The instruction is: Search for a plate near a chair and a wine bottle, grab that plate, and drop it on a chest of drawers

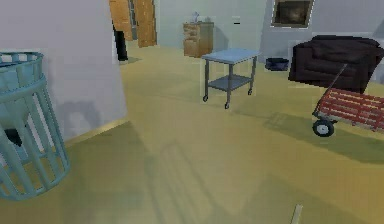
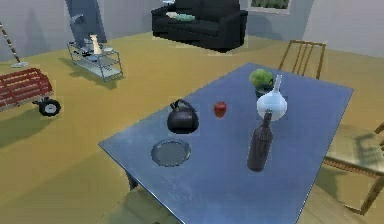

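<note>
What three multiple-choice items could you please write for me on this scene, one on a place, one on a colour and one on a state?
1. Where does the plate lie?
A. on the blue table
B. on the floor
C. on a shelf

2. What colour is the kettle?
A. white
B. yellow
C. black

3. How is the wine bottle placed?
A. lying on its side
B. standing upright
C. hanging upside down

Answers:
1 A, as the round grey plate lies flat on the tabletop, in front of the kettle.
2 C, as its body and handle are dark all over.
3 B, as its base is on the table and its neck points up.
</note>
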